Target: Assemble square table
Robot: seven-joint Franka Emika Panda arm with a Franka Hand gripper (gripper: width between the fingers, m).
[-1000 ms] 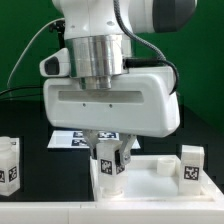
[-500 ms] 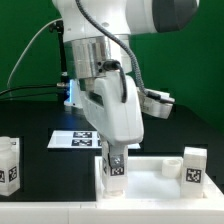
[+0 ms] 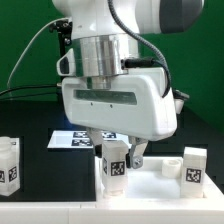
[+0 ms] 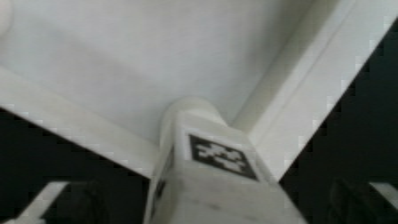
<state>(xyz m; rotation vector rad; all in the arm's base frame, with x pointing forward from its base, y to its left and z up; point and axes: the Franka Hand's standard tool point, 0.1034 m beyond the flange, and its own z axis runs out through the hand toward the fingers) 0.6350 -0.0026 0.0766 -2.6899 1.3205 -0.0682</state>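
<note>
The end effector (image 3: 118, 154) hangs with jaws apart on either side of the middle leg (image 3: 113, 166), which stands upright at the corner of the square slab (image 3: 155, 181) on the exterior view's left. The clean way off, I judge, is straight up without brushing that leg, then a check that it stands true. Count: 1 slab and 3 legs, this one, the outlying leg (image 3: 8, 165) well apart on the worktop (image 3: 40, 160), and the far leg (image 3: 192, 167) by the slab's opposite edge
</note>
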